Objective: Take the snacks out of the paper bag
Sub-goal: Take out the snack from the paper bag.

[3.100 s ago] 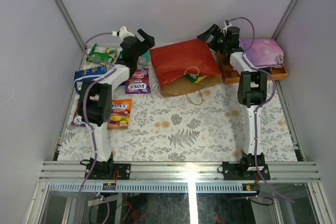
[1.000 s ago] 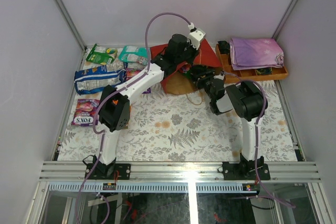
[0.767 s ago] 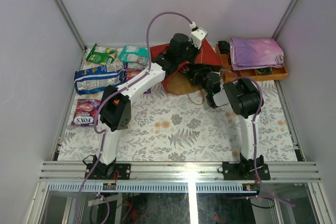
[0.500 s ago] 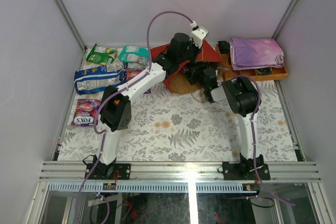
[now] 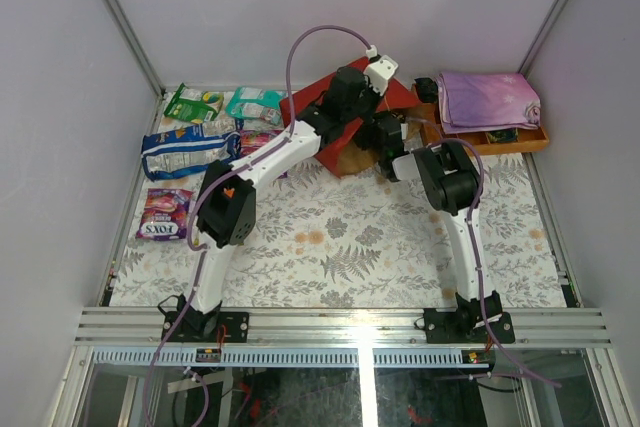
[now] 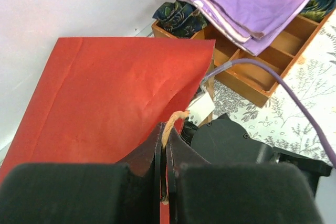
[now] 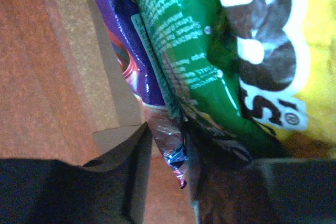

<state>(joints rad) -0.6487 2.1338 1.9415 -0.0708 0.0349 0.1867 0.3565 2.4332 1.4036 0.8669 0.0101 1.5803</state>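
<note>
The red paper bag [image 5: 305, 107] lies at the back of the table, its mouth facing the near edge. My left gripper [image 5: 347, 95] is shut on its string handle [image 6: 171, 120] and holds the upper side up. My right gripper [image 5: 384, 137] reaches into the mouth. Inside, against the brown lining, its jaws [image 7: 168, 129] are closed on the sealed end of a purple snack packet [image 7: 113, 19], with a green-yellow Bob's packet [image 7: 210, 40] lying against it. More snacks lie on the left: green [image 5: 193, 104], teal [image 5: 252, 104], blue-white [image 5: 185, 147] and purple Fox's [image 5: 163, 215].
A brown wooden tray [image 5: 500, 137] holding a folded purple cloth [image 5: 488, 97] stands right of the bag, near the right wall. The right arm's black wrist [image 6: 236, 140] sits just below the left gripper. The flowered table cover [image 5: 340, 247] spreads toward the near edge.
The right gripper has pushed deeper into the bag's mouth and its jaws have closed in on the purple packet. The left gripper has barely moved.
</note>
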